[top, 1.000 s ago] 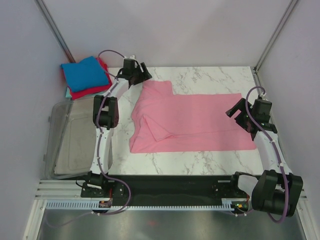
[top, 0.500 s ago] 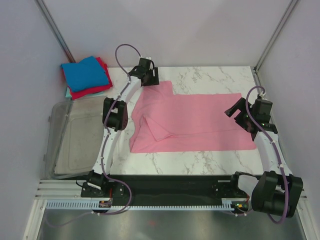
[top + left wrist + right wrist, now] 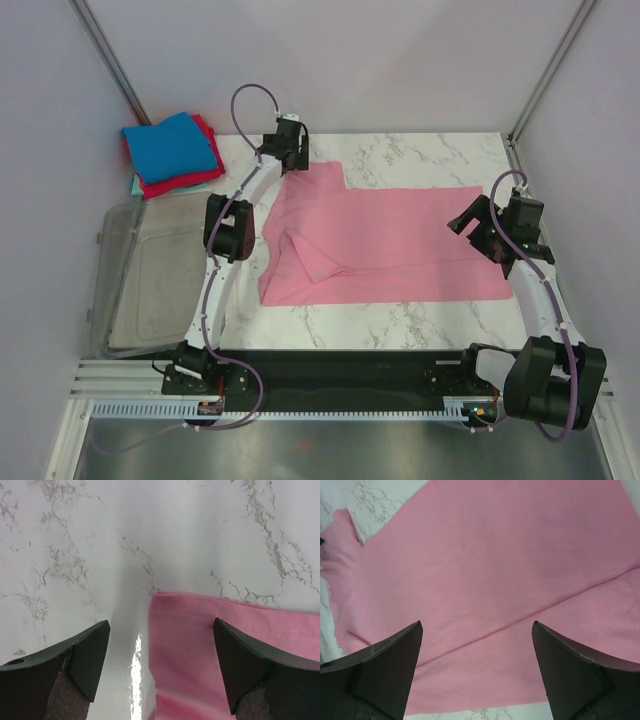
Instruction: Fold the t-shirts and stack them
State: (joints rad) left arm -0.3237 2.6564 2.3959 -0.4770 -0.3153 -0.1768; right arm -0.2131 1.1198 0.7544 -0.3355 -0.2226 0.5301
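A light pink t-shirt (image 3: 390, 240) lies spread on the marble table, partly folded, with a crease bunched at its left side. My left gripper (image 3: 292, 163) hovers open over the shirt's far left corner. In the left wrist view that hemmed corner (image 3: 200, 630) sits between the spread fingers of the left gripper (image 3: 161, 630), with nothing gripped. My right gripper (image 3: 472, 224) hangs open above the shirt's right part. The right wrist view shows pink cloth (image 3: 495, 555) with a diagonal fold line under the right gripper (image 3: 477, 625). Folded shirts are stacked at the far left, blue (image 3: 170, 145) on red (image 3: 165, 183) on pale teal (image 3: 134, 185).
A clear plastic tub (image 3: 150, 275) lies on the table's left end, below the stack. Grey walls close in the back and both sides. Bare marble (image 3: 430, 150) shows beyond the shirt and along the near edge (image 3: 380, 320).
My left gripper turned over the pink shirt's far left corner, and its jaws spread wider. The right arm and the shirt stayed put.
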